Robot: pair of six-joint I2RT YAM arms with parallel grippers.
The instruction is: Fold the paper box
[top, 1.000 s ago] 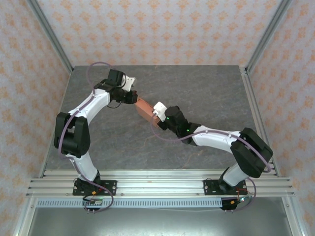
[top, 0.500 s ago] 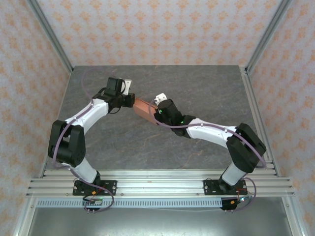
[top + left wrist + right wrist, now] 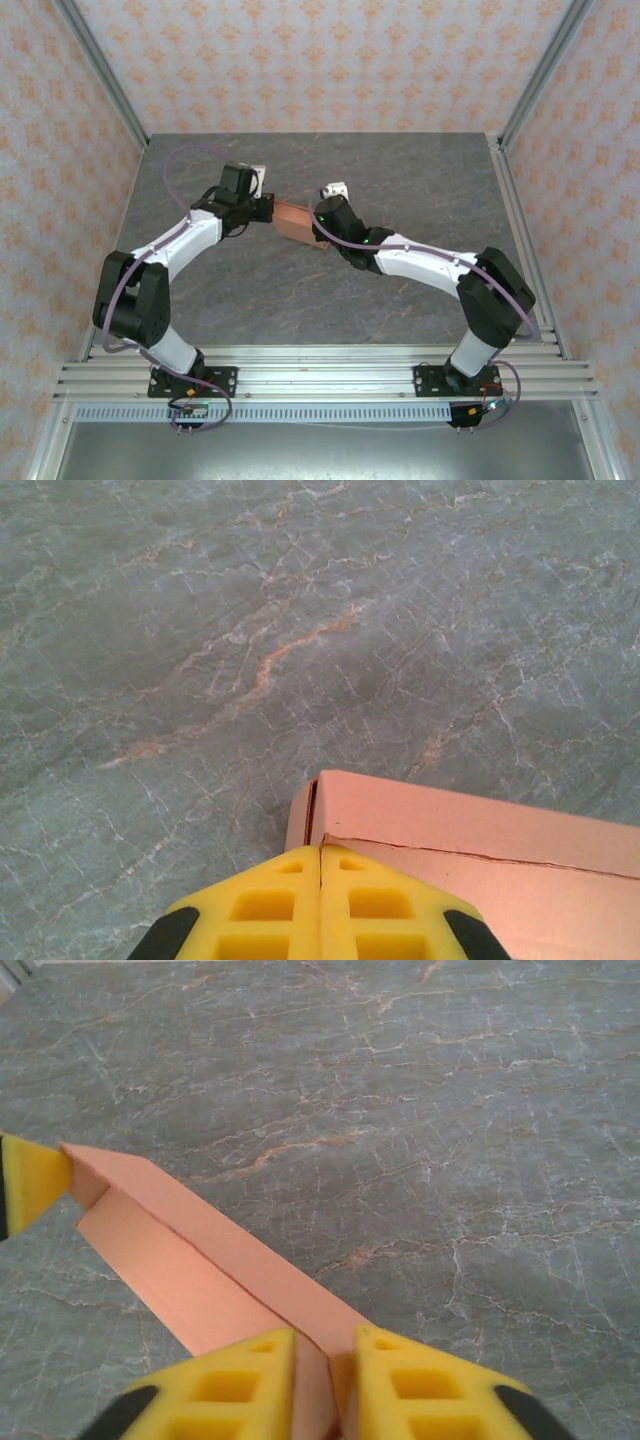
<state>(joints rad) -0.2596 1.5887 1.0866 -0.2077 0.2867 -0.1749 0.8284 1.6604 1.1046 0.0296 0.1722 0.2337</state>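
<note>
Grey stone counter (image 3: pixel 430 180) under both arms. Seen from above, three things in a row near the middle, a bit toward the back: left pincer (image 3: pixel 268 208), then orange box (image 3: pixel 293 220), then right pincer (image 3: pixel 322 232). Left pincer shut tight, yellow fingers (image 3: pixel 270 905) pressed flat together with no gap, nipping thin card at the left end corner of the box. Box edge lined up right with the crack between those two fingers. Box folded up, long and thin, slanting from back-left down to front-right between the two pincers. Thin line along its top, like a closed flap. Resting on the counter or held up above it, hard to tell which. Right pincer at the other end, open a little way, yellow fingers (image 3: pixel 420 1380) apart with the right end of the box sitting in the gap. Hard to tell whether those fingers touch the card. Bare grey counter with thin orange and white streaks all around the box.
</note>
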